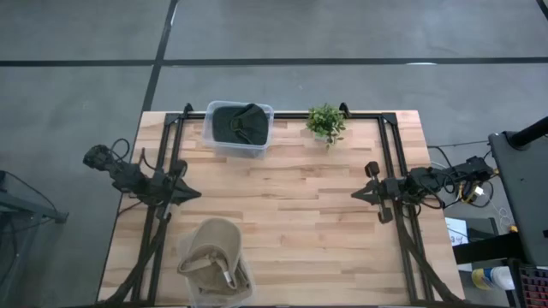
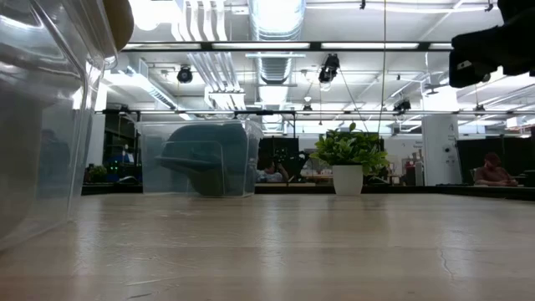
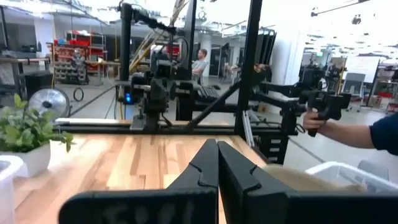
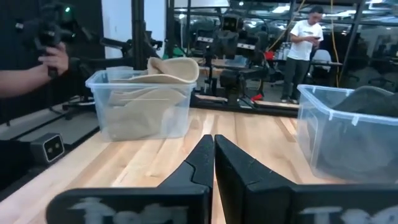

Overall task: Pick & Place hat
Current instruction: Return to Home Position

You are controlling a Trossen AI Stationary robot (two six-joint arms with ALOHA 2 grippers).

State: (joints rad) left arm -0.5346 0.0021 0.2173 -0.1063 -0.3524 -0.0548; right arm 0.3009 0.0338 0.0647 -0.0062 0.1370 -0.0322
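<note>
A tan hat (image 1: 213, 253) sits in a clear bin (image 1: 244, 289) at the table's near edge, its crown rising above the rim; the right wrist view shows the hat (image 4: 166, 70) too. A dark green hat (image 1: 240, 124) lies inside a second clear bin (image 1: 210, 141) at the far edge, also seen in the low view (image 2: 201, 159). My left gripper (image 1: 195, 194) hovers shut near the table's left side. My right gripper (image 1: 356, 194) hovers shut near the right side. Both point toward the table's middle, touching nothing.
A small potted plant (image 1: 326, 123) stands at the far edge, right of the dark hat's bin. Bare wood lies between the grippers. Black frame rails (image 1: 390, 162) run along both sides. A person's hand (image 4: 55, 59) holds a device beyond the table.
</note>
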